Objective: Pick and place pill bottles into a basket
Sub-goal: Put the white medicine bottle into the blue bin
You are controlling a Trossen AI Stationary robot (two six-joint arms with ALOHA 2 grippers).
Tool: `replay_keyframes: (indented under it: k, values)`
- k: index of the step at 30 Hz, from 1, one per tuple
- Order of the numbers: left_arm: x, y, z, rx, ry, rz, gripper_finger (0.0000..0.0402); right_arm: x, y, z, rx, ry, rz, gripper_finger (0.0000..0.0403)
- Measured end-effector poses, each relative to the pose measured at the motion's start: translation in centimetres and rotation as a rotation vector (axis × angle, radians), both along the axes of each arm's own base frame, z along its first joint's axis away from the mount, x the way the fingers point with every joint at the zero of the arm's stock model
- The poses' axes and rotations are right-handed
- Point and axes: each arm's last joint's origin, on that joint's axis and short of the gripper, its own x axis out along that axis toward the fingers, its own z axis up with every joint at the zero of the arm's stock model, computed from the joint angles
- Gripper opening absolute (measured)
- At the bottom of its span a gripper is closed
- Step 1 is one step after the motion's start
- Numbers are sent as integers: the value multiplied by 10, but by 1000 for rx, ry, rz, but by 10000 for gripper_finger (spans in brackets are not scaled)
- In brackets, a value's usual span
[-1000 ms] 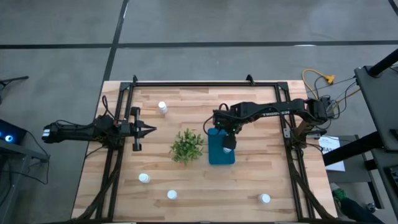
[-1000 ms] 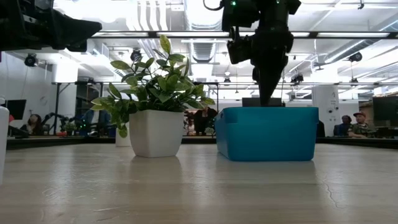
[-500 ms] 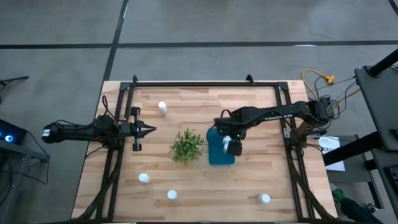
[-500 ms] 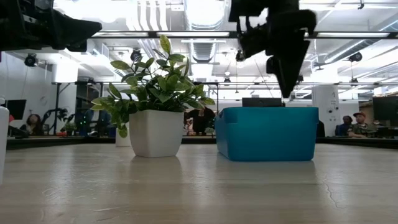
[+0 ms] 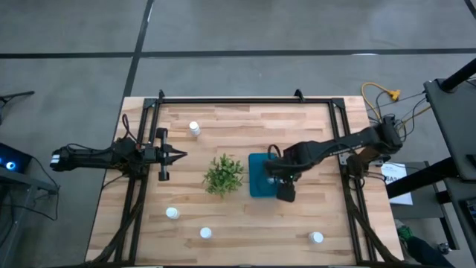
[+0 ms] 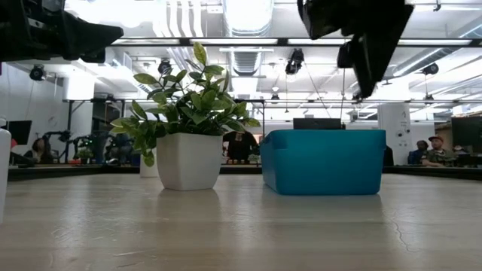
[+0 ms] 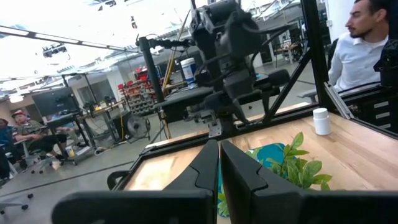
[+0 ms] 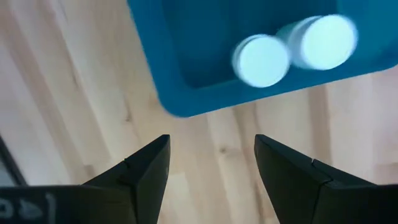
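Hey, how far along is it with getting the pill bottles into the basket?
Done: two pill bottles lie inside the basket. In hand: nothing; the right gripper hangs open and empty over the basket's edge, and the left gripper waits shut at the table's left side. Left: four bottles stand on the table, one at the back and three along the front.

Workshop hall around a wooden table (image 5: 223, 216)

Grey concrete floor (image 5: 245, 26) with dark seams; bright ceiling lights (image 6: 245, 11), pipes overhead, seated people (image 6: 433, 150) at desks far behind.
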Motion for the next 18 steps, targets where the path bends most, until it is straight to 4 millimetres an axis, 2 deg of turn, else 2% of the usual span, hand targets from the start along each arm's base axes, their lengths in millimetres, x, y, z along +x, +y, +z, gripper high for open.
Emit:
replay_keyframes:
  k: [4,9,18]
  values:
    - [0,0,0,0,0,0,0,-5,15,0,15,29,-115,224]
    - [0,0,0,0,1,0,0,-13,38,2,38,58,-349,224]
    - [0,0,0,0,0,0,0,-31,73,6,71,101,-622,224]
